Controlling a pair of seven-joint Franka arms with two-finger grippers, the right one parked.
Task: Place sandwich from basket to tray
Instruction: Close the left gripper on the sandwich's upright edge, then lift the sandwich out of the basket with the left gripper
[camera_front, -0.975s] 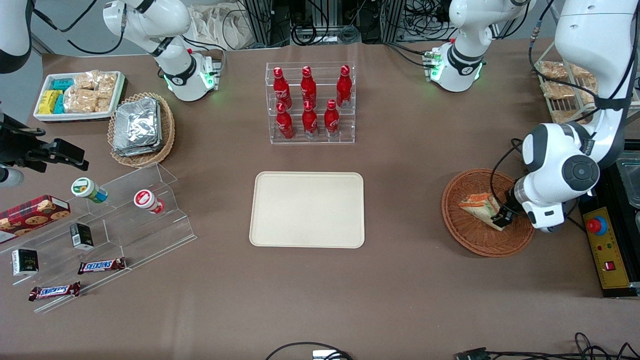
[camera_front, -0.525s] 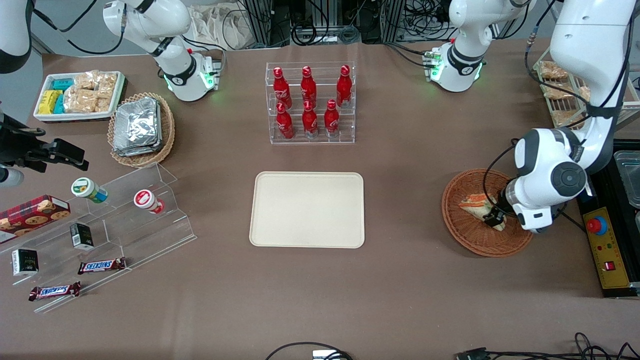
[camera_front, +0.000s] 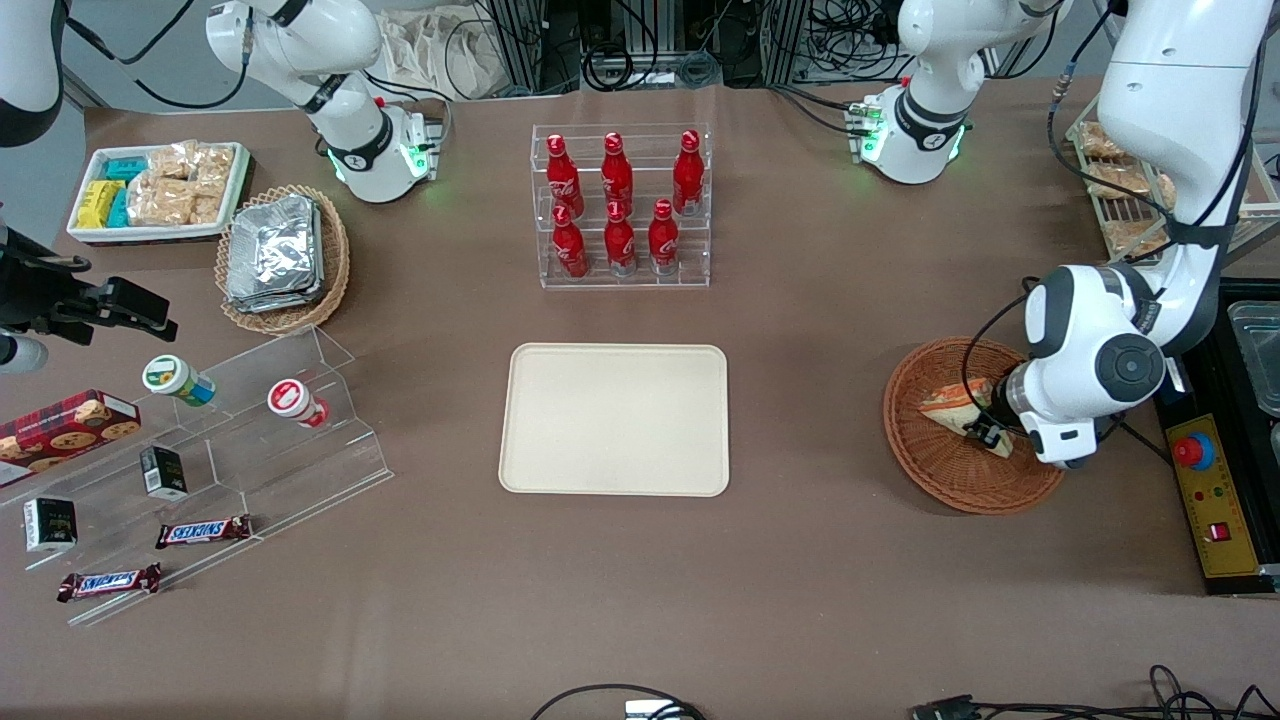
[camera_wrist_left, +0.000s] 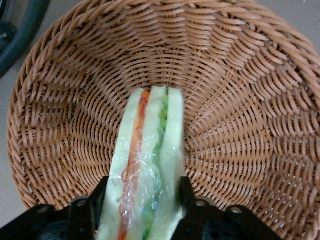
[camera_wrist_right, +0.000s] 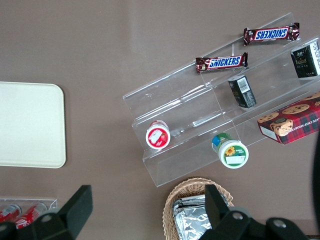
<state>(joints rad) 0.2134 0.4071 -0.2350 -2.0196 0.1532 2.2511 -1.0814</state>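
The sandwich, a clear-wrapped wedge with orange and green filling layers, lies in the round reddish-brown wicker basket. My left gripper is down in the basket with a black finger pressed against each flat side of the wedge, shut on it. From the front, the gripper sits over the sandwich inside the basket, at the working arm's end of the table. The cream tray lies flat at the table's middle with nothing on it.
A clear rack of red bottles stands farther from the front camera than the tray. Toward the parked arm's end are a foil-packet basket, a snack tray and an acrylic stand. A control box sits beside the wicker basket.
The left arm has shifted a little toward the table's middle over the basket, and the sandwich has stayed where it was.
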